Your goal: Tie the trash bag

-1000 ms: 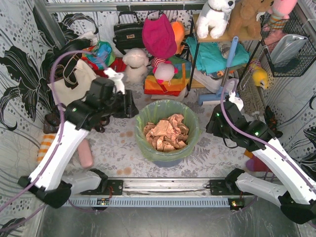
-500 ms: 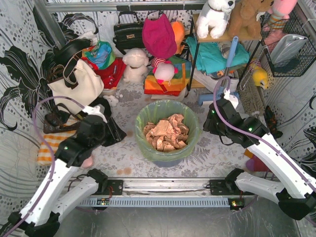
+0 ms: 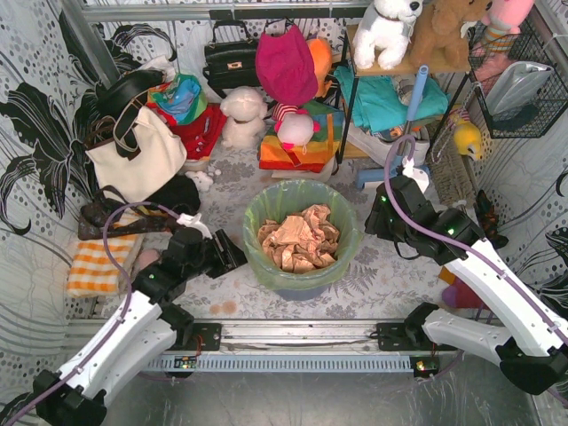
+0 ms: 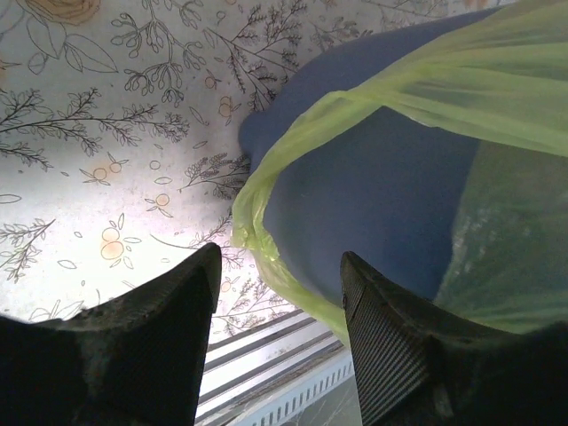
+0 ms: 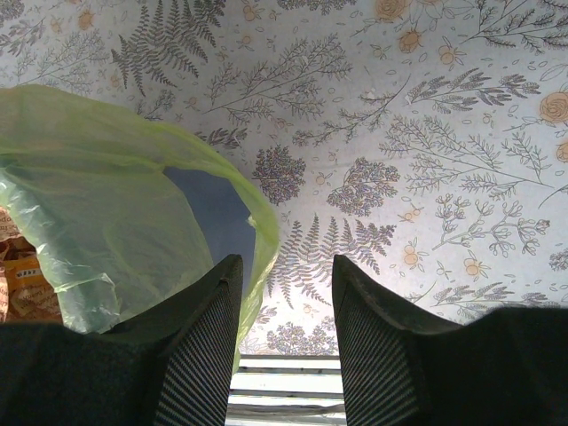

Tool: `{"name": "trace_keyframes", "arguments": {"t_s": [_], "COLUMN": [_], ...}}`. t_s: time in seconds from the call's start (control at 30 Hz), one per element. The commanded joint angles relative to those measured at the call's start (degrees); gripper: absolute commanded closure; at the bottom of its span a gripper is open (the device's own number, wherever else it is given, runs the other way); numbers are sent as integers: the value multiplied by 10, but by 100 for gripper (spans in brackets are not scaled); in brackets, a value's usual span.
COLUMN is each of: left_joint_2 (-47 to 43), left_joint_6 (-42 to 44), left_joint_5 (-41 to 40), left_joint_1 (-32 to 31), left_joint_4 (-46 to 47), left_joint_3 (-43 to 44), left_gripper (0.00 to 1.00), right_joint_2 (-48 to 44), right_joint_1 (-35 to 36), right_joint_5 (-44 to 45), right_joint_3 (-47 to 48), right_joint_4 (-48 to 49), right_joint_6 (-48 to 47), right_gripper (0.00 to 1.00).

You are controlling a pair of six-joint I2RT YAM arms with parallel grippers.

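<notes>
The trash bag (image 3: 342, 222), thin, translucent light green, is shown lining the blue bin (image 3: 297, 288) mid-way across the desk (image 3: 382, 275), crumpled tan paper (image 3: 297, 240) inside. Left pincer (image 4: 280, 266) and right pincer (image 5: 284, 266) are spread, empty, beside its rim.

Open on both flanks: bare tablecloth (image 3: 390, 277) between the left gripper (image 3: 232, 256) and the bin (image 3: 297, 288), and between the right gripper (image 3: 373, 227) and the trash bag's (image 3: 266, 201) rim. Crowded behind the bin with plush toys (image 3: 241, 115), folded cloths (image 3: 297, 147) and a tote bag (image 3: 142, 156), and hemmed at the right rear by a shelf leg (image 3: 352, 115).
</notes>
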Motion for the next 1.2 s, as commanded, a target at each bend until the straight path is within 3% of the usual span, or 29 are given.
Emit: {"name": "trace_keyframes", "arguments": {"t_s": [0.0,0.57,0.93,1.17], "left_joint_2": [20,149,178,193], "left_joint_6": [-9,-20,-26,-18], "left_joint_5": [28,84,90,89], "left_joint_1": [0,0,0,0], "left_joint_4": [91,205,242,251], "left_joint_3": [-19,-84,-110,-112], "left_gripper": [35,40,45,55], "right_joint_2": [1,11,16,13], "right_joint_1": [3,3,3,3], "right_joint_5": [4,-1,-6,-7], "right_joint_3": [12,13,12,9], "right_joint_4": [9,11,15,16], "right_joint_6": [10,13,9,12], "right_gripper": [56,56,56,56]}}
